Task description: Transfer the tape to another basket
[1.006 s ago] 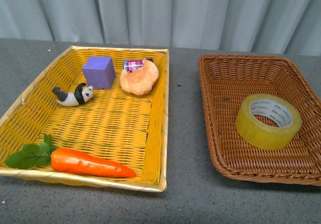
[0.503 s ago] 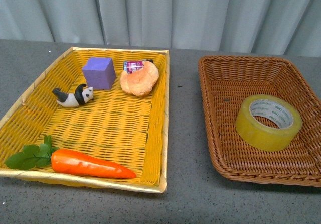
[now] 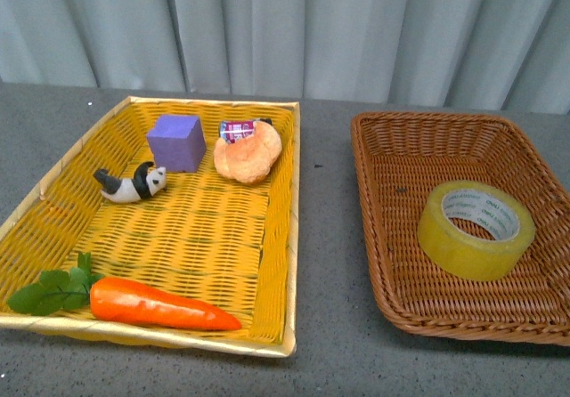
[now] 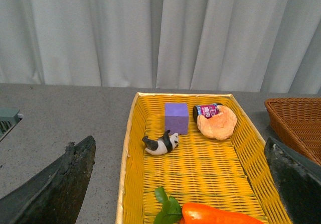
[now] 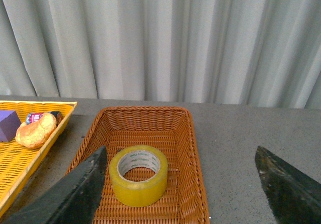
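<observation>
Tape [image 3: 476, 230] lies flat in the brown basket [image 3: 383, 148], at three o'clock from the yellow basket [image 3: 287, 192]. Right gripper [image 5: 178, 184] gapes wide, empty; left gripper [image 4: 180, 184] likewise. Descend squarely, pinching the roll's wall.

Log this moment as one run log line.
tape: flat in brown basket | left gripper: open, empty | right gripper: open, empty

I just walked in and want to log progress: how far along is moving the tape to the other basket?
The tape lies flat in the brown basket, apart from the toys in the yellow basket, so the move looks not yet started. Nothing is in hand: the left gripper and right gripper are open and empty. Picking up the tape and moving it to the yellow basket remains.
</observation>
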Robot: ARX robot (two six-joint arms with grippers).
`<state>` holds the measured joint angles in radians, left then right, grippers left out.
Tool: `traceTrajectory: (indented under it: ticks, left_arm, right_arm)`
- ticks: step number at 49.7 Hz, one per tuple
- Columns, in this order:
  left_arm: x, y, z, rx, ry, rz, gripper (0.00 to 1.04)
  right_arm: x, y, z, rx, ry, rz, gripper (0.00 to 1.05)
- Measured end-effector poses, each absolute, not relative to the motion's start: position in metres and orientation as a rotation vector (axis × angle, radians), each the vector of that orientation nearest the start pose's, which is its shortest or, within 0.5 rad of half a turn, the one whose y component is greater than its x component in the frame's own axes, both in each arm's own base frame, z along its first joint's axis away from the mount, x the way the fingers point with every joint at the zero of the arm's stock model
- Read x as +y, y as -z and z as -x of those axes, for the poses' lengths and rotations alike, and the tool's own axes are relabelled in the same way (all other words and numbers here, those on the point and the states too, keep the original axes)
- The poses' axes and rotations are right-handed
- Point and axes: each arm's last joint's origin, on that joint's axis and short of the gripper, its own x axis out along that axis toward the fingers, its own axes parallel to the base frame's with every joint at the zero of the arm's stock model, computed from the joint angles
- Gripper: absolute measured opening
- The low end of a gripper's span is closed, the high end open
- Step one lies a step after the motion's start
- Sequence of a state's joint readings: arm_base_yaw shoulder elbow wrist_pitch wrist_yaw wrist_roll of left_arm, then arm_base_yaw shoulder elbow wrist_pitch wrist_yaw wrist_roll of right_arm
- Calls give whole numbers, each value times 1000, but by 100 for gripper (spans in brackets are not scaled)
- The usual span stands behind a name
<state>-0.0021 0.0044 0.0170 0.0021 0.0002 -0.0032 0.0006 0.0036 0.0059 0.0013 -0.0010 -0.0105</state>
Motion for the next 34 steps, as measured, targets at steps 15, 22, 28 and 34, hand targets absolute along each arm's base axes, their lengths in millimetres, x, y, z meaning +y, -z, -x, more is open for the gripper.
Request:
traceTrajectory:
  ticks: [15, 22, 28, 34]
  left_arm:
    - [0, -169, -97, -15, 2, 4, 98]
    - [0, -169, -97, -15, 2, 4, 98]
    - [0, -169, -97, -15, 2, 4, 98]
    - [0, -169, -97, -15, 2, 4, 98]
  right_arm:
    - [0, -165, -98, -4, -2, 10, 96]
    - [0, -165, -98, -4, -2, 10, 96]
    - [0, -165, -98, -4, -2, 10, 96]
    - [0, -165, -98, -4, -2, 10, 96]
